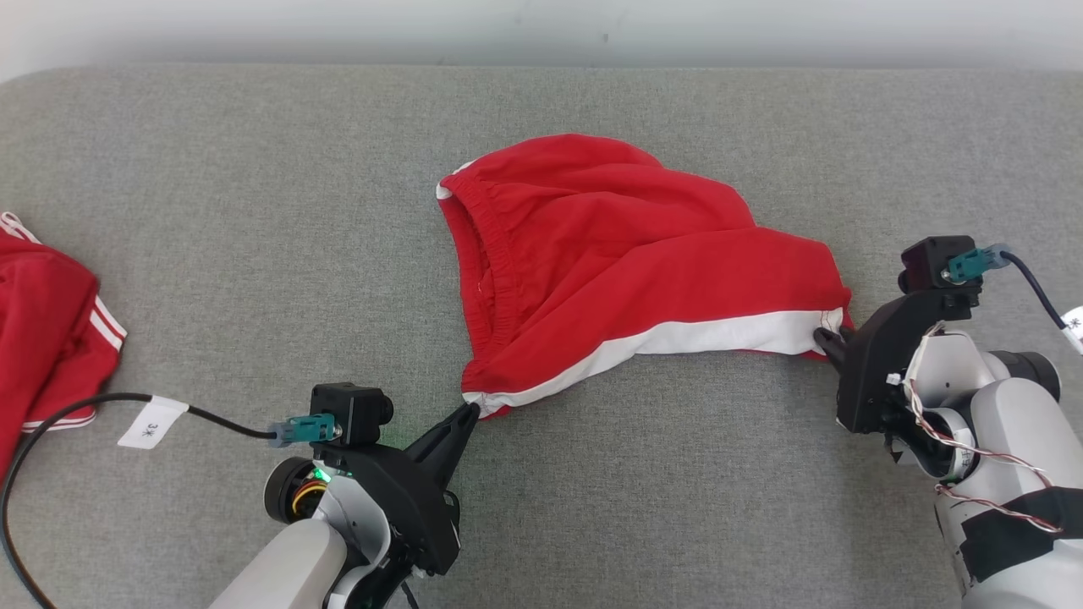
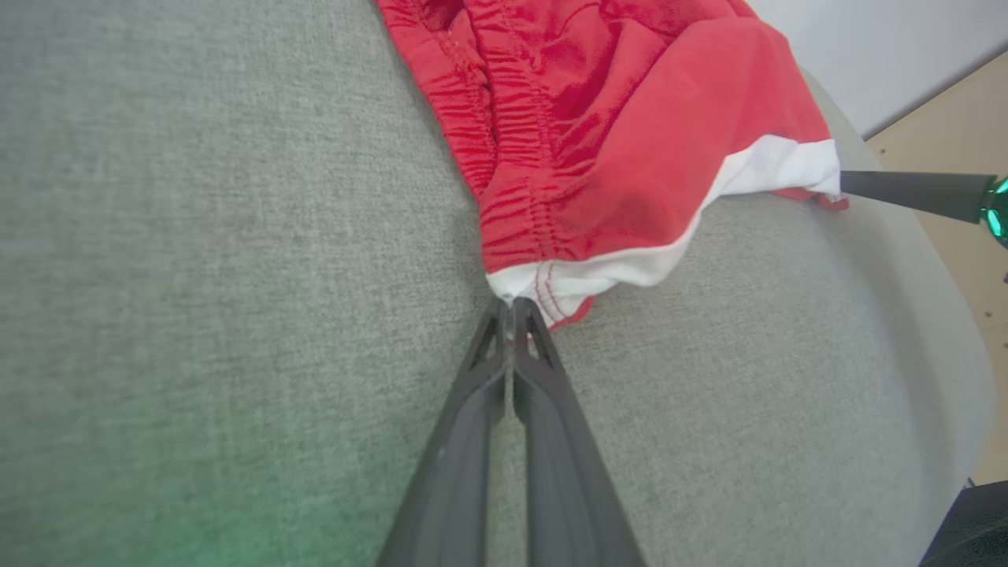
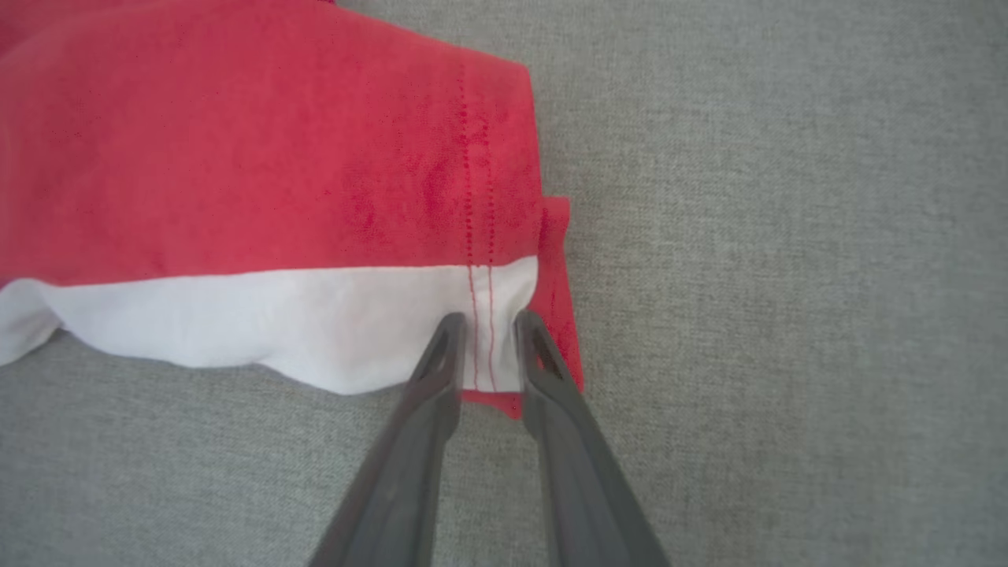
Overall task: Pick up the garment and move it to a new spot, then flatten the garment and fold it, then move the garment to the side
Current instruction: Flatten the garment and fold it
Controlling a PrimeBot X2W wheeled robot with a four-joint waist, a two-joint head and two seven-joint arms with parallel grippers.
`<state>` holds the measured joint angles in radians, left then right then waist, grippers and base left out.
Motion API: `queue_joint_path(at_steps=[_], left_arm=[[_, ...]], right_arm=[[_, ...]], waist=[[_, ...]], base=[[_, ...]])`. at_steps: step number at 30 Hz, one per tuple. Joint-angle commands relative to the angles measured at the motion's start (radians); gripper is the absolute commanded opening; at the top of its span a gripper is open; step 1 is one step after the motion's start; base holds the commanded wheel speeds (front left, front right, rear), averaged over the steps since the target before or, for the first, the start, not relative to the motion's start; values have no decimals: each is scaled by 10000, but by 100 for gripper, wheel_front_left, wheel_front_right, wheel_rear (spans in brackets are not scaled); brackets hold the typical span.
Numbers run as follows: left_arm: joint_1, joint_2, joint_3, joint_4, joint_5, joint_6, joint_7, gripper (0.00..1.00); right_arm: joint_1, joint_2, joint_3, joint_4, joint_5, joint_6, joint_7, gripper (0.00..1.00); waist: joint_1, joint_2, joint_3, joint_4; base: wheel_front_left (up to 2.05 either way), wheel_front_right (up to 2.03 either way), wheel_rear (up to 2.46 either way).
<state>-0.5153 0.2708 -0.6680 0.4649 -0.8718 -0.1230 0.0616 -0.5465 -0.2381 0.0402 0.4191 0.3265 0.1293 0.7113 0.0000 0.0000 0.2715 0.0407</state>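
On grey surface [image 1: 254, 211], red garment [image 1: 609, 245].
Pinched at one corner by left gripper [image 1: 471, 409]; straddled at another by parted right gripper [image 1: 821, 336].

Bright, even, diffuse light falls on the grey surface [image 1: 254, 254]. Shadows are soft and faint, with a thin one under the lower edge of the garment [image 1: 609, 254]. The pale wall [image 1: 541, 30] at the top of the head view is washed out. In the left wrist view a green glow tints the surface at the lower left, the fingers [image 2: 461, 472] blur toward the bottom, and the surface's edge bows. The right wrist view is crisp at centre, softer at its borders.
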Motion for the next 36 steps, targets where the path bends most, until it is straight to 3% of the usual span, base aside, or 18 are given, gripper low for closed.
queue_joint_path(at_steps=[1,12,18,21,29,36], left_arm=[[-59,-1,-16,39,-92,9,-36,0],[-111,69,159,-70,-119,81,-374,0],[-332,81,1270,-940,-901,71,-1327,0],[-709,252,1851,-1446,-1344,167,-1256,0],[-3878,971,2801,-2187,-1820,596,273,0],[-6584,1240,4054,-1957,-2257,865,220,0]], right_arm=[[122,71,36,-29,71,30,-11,3],[61,-10,105,-623,232,29,-651,0],[-168,-26,-125,-1461,759,29,-1513,0],[-607,50,-54,-1742,1033,29,-1860,0],[-3974,415,439,-1224,1686,30,-3337,0],[-7355,443,1080,359,779,23,-6599,0]], waist=[[0,0,-7,4],[0,0,-142,-64],[0,0,-65,-119],[0,0,242,-225],[0,0,1943,-735],[0,0,2807,-1178]], base=[[0,0,0],[0,0,0],[0,0,0],[0,0,0],[0,0,0],[0,0,0]])
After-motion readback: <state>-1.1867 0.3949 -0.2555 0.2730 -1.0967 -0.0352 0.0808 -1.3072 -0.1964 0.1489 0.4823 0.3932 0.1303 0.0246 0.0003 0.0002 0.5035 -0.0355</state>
